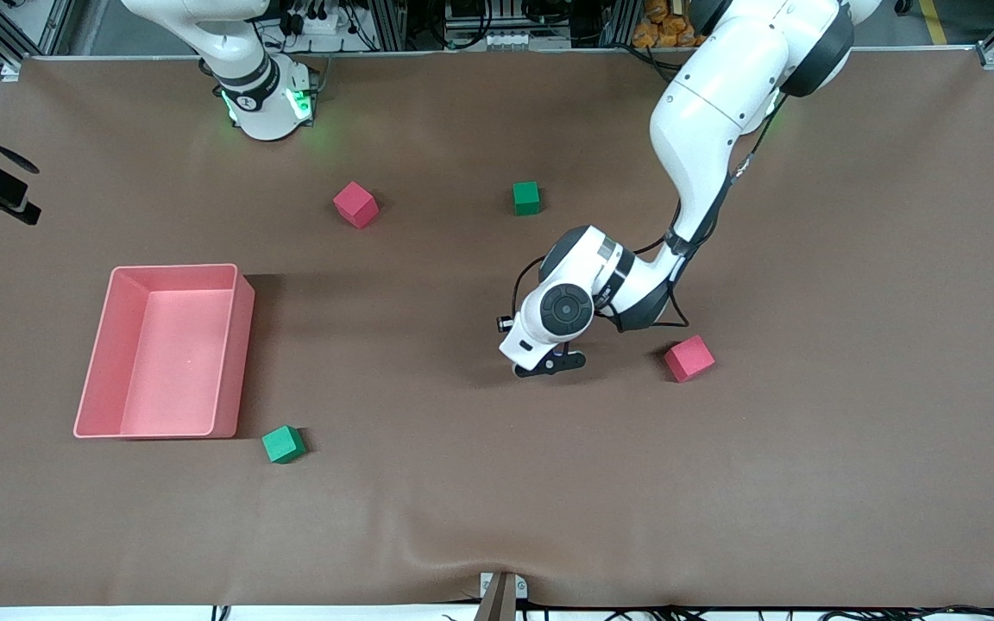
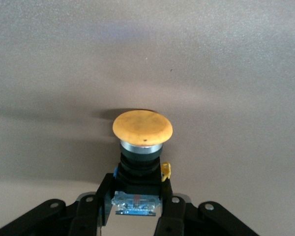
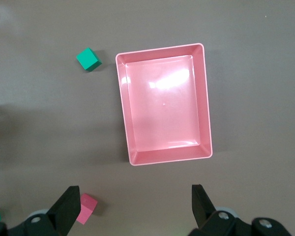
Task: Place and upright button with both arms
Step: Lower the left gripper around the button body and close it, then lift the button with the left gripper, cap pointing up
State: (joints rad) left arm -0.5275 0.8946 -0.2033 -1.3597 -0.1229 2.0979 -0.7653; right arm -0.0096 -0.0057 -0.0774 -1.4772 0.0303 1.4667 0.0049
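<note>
- You have one button [image 2: 142,130] in play: a round, matte orange cap, slightly domed and scuffed, on a silver ring over a short black cylindrical body, with a small yellow tab and a blue-and-clear base.
- Your left gripper [image 2: 136,209] is clamped on the button's base, black fingers pressed to either side of it, cap pointing away from the wrist, low over the middle of the bench [image 1: 808,483].
- In the front view the left gripper [image 1: 551,363] sits under the white wrist, which hides the button there.
- You can count four cubes, two red and two green, all matte with crisp edges.
- One red cube [image 1: 688,358] lies just beside the left gripper, toward the left arm's end of the bench.
- The second red cube [image 1: 355,204] and one green cube [image 1: 526,197] lie farther from the front camera, well apart from each other.
- The other green cube [image 1: 282,444] rests just beside the nearest corner of the tray.
- You have one pink tray [image 1: 242,345]: rectangular, smooth glossy plastic, rounded corners, raised walls, toward the right arm's end.
- Your right gripper [image 3: 132,209] hangs high over the tray [image 3: 162,156], fingers spread wide, holding nothing; that arm waits.
- The bench wears a brown, leather-like cover, rippled at its near edge.
</note>
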